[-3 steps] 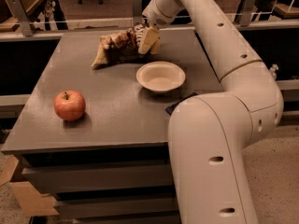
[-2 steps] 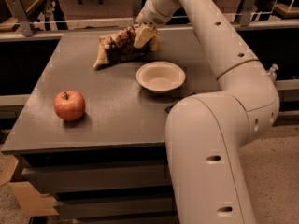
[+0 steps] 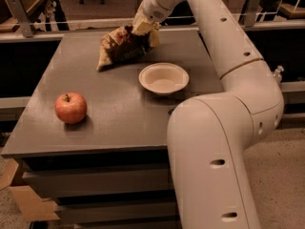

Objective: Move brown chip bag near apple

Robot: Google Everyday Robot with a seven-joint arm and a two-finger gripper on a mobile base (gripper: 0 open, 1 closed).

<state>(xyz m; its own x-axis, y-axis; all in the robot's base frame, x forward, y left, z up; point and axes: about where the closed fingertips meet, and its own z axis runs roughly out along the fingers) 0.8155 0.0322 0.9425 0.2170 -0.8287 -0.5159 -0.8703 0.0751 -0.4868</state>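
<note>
1 apple (image 3: pixel 70 108), 1 chip bag (image 3: pixel 118 50), 1 bowl (image 3: pixel 163 78), 1 tool (image 3: pixel 144 27) @ bag.

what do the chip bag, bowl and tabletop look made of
The brown chip bag: thin crinkly film, likely plastic or foil, judging by its creases; the gripper sits at its upper right end. The bowl: smooth, matte, thin-rimmed, perhaps paper or plastic. The table: flat dull grey top, maybe laminate.

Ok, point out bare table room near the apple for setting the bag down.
Widest bare patch: grey tabletop between the round red apple and the shallow white bowl, reaching the front edge. Left of the apple, only a narrow strip. Crowded at the back: crinkled brown chip bag, gripper at its top.
</note>
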